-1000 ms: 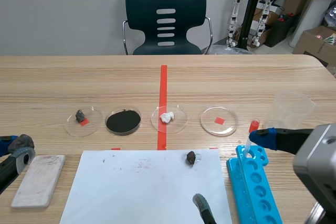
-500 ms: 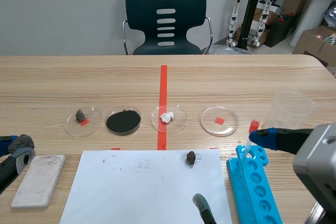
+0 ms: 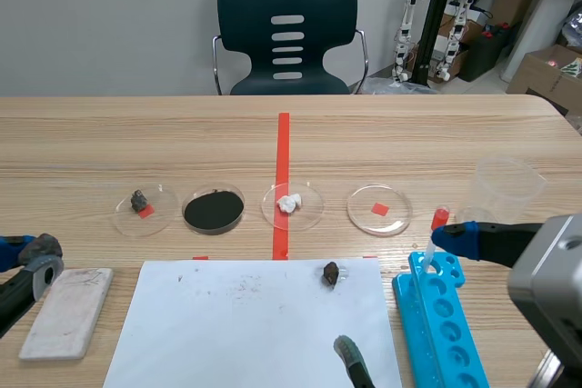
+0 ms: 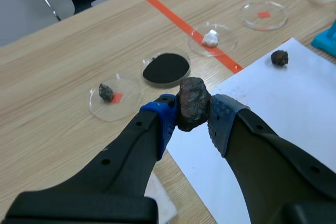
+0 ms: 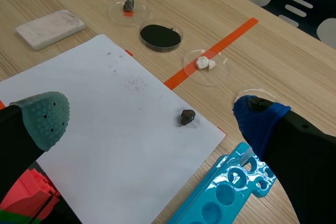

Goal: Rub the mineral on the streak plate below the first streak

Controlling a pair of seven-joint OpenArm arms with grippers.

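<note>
Left end effector [image 4: 192, 118]: closed on the mineral [image 4: 192, 100], a dark lumpy stone pinched between its blue pads.
Streak plate [image 3: 68, 311]: pale slab flat on the table [image 3: 409, 134], just left of the white paper [image 3: 245, 333]; the left end effector is near its far left corner.
Right end effector [image 5: 151, 116]: fingers spread wide, holding nothing, over the paper's right side and the blue tube rack [image 3: 441, 324].
Around: clear cup [image 3: 503, 190] beyond the rack; chair [image 3: 287, 34] behind the table.
Counts: four petri dishes in a row, holding a dark stone [image 3: 139, 199], black powder [image 3: 214, 211], white lumps [image 3: 289, 203] and a red tape square [image 3: 380, 209]; one loose stone [image 3: 331, 272] on the paper.
Views: only the left wrist view shows the grip plainly; only the scene view shows the whole cup.
</note>
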